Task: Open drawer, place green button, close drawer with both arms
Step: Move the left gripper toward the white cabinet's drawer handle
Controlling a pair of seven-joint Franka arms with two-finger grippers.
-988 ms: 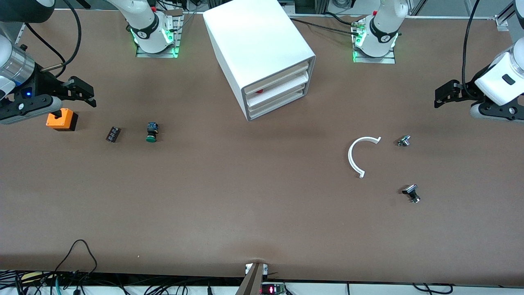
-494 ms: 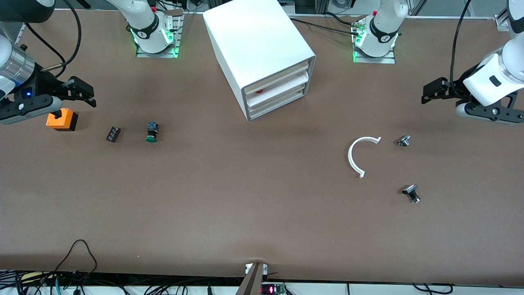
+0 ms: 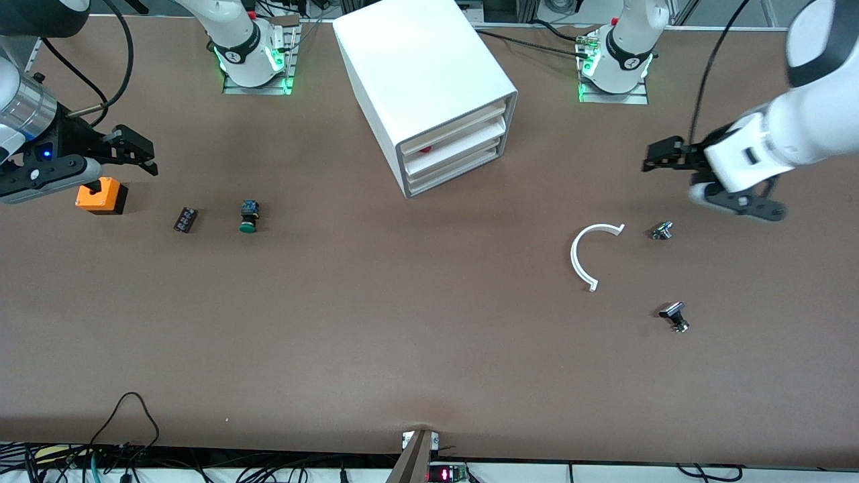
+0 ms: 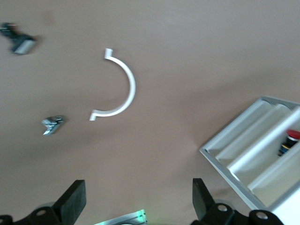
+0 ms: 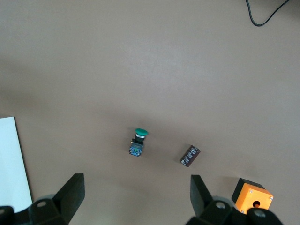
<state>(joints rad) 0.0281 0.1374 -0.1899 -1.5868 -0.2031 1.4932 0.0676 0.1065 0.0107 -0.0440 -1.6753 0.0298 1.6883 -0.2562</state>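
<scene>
White bottom drawer (image 3: 456,168) is shut, upper centre of frame. Green-capped button (image 3: 249,217) lies loose on bench (image 3: 402,322), centre-left. Right gripper (image 3: 137,153) waits over orange cube (image 3: 100,196); left gripper (image 3: 661,155) upper right, facing cabinet (image 3: 423,87). Both jaws wide, empty.

High front view, two downward wrist views

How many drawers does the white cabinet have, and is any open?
3. The big white box-shaped cabinet holds the top drawer, the middle drawer and the wide shallow white plastic bottom drawer, stacked; none is pulled out.
</scene>
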